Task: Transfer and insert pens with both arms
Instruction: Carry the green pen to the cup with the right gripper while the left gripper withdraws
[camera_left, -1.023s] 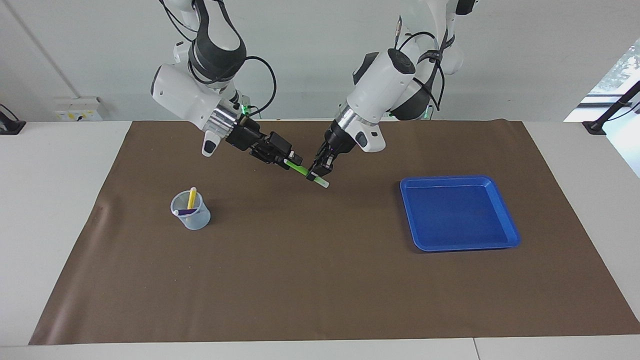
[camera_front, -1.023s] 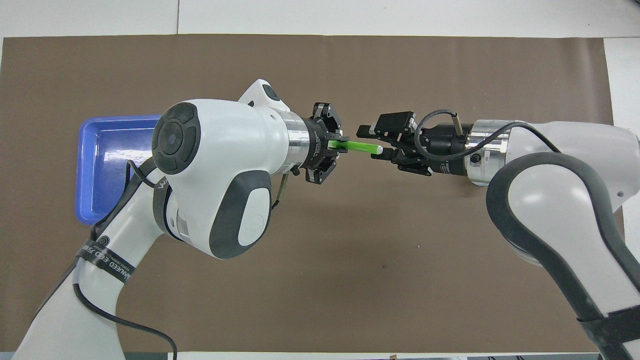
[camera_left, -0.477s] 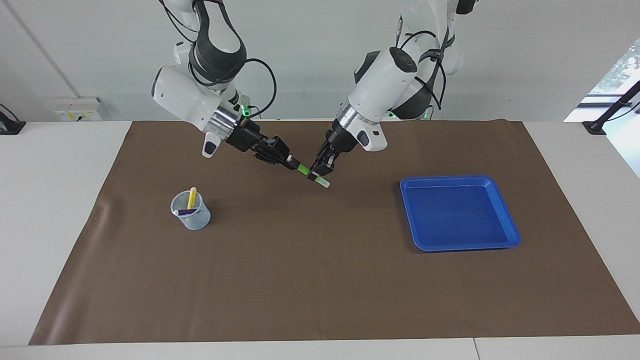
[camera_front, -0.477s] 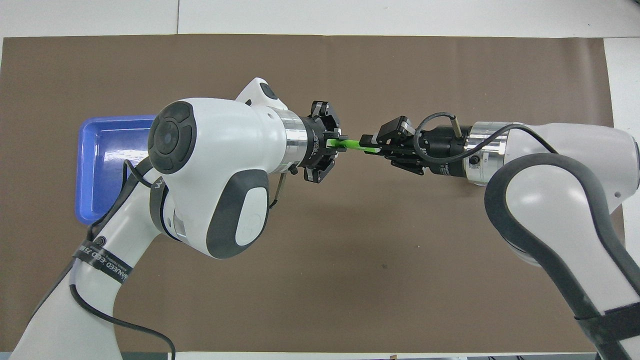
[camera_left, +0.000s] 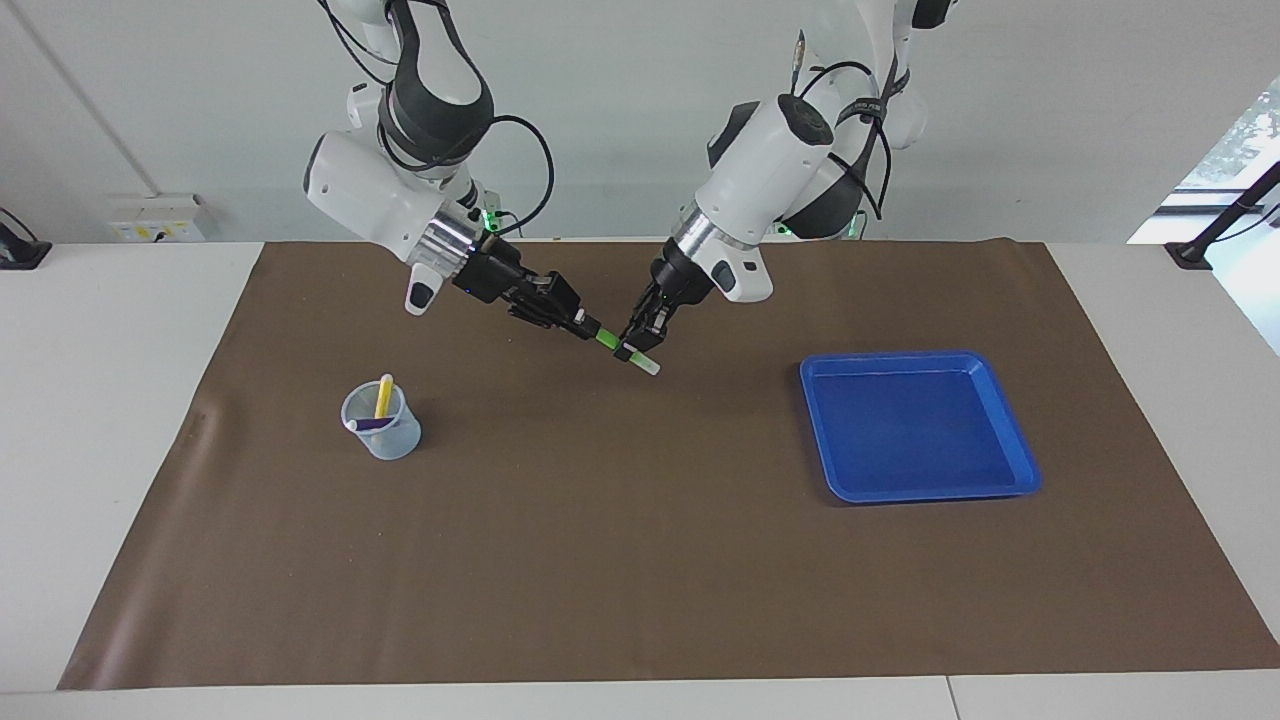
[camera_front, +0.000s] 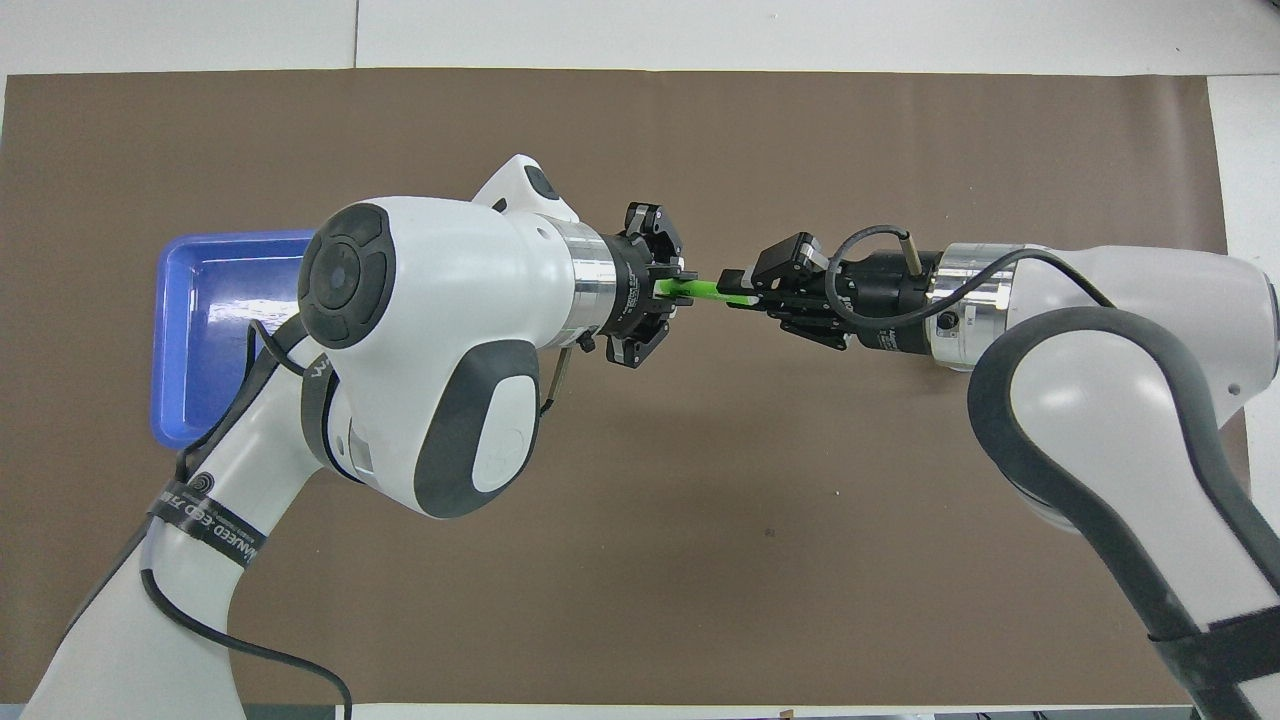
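Holding the green pen (camera_left: 606, 338) between my two hands above the middle of the table's brown mat (camera_left: 640, 560), I am at the handover. In the facing view, my right hand (camera_left: 582, 326) grasps the pen's upper end and my left hand (camera_left: 634, 343) is around it near the pale cap, which pokes out below. Since half a second ago both arms have stayed in place and almost nothing else has shifted, so I judge the transfer not yet complete: neither hand has let go. This view alone shows the clear cup (camera_left: 381, 421) toward my right arm's end, with the yellow pen (camera_left: 383, 396) and purple pen (camera_left: 374, 423) already in it, and the blue tray (camera_left: 917, 425) with no pens in it. In the overhead view, the green pen (camera_front: 705, 290) bridges my left hand (camera_front: 668, 287) and right hand (camera_front: 745, 293); my arm hides the cup and part of the tray (camera_front: 210, 330).
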